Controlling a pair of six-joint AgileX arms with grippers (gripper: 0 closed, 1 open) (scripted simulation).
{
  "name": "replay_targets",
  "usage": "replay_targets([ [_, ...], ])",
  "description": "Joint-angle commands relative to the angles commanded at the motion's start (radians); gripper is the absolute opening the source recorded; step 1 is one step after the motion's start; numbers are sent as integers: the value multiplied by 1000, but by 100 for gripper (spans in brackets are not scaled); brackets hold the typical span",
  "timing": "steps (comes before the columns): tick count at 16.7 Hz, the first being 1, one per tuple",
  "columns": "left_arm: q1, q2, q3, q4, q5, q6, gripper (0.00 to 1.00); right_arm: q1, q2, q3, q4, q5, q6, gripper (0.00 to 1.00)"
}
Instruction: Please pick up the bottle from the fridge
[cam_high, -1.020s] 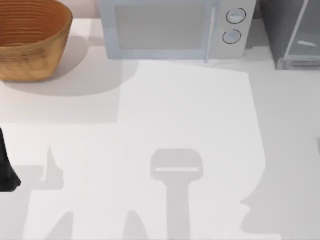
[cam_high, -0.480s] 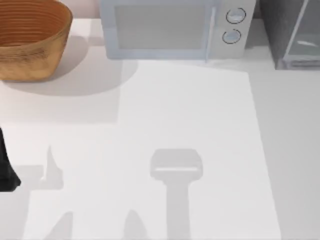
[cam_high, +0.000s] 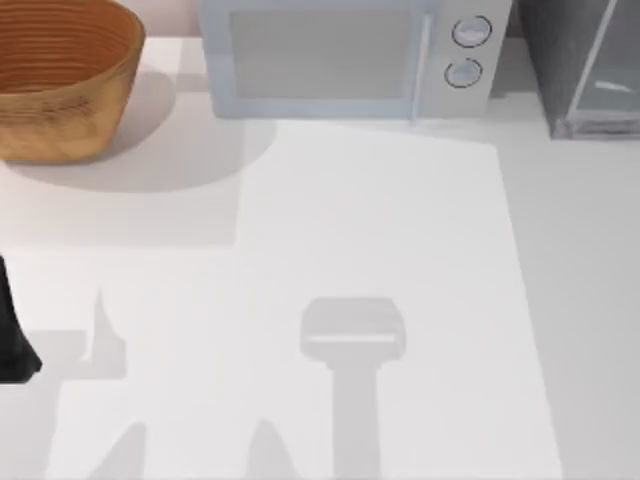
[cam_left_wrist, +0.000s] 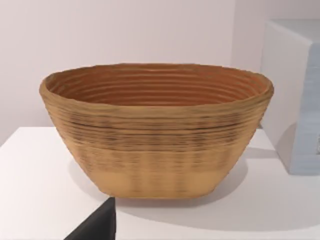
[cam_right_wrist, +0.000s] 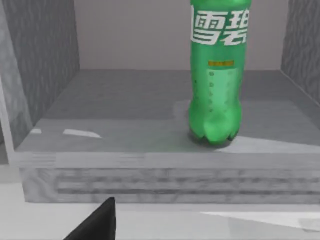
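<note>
The green bottle (cam_right_wrist: 216, 90) stands upright on the grey floor of the fridge (cam_right_wrist: 125, 100), right of the middle of the opening, its white-lettered label facing my right wrist camera. Its cap is cut off by the picture's edge. A dark part of my right gripper (cam_right_wrist: 95, 225) shows just in front of the fridge's front lip, apart from the bottle. In the top view the fridge (cam_high: 575, 60) is the dark grey box at the table's back right corner. My left arm (cam_high: 10, 340) is parked at the table's left edge.
A woven brown basket (cam_high: 60, 80) stands at the back left, and my left wrist camera faces the basket (cam_left_wrist: 155, 130). The silver-white microwave (cam_high: 330, 60) with two knobs sits at the back middle, left of the fridge. The white table (cam_high: 380, 220) spreads in front.
The right arm's sliver at the top view's right edge and its shadow bulge on the table have slid out of sight to the right. The left arm has not moved.
</note>
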Motion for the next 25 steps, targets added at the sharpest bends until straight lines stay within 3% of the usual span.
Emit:
replay_targets([
  [11, 0, 0, 0, 0, 0, 0, 100, 171, 280, 644, -345, 186, -11, 100],
  [20, 0, 0, 0, 0, 0, 0, 100, 191, 309, 710, -394, 208, -12, 100],
  [25, 0, 0, 0, 0, 0, 0, 100, 219, 404, 902, -481, 237, -13, 100],
])
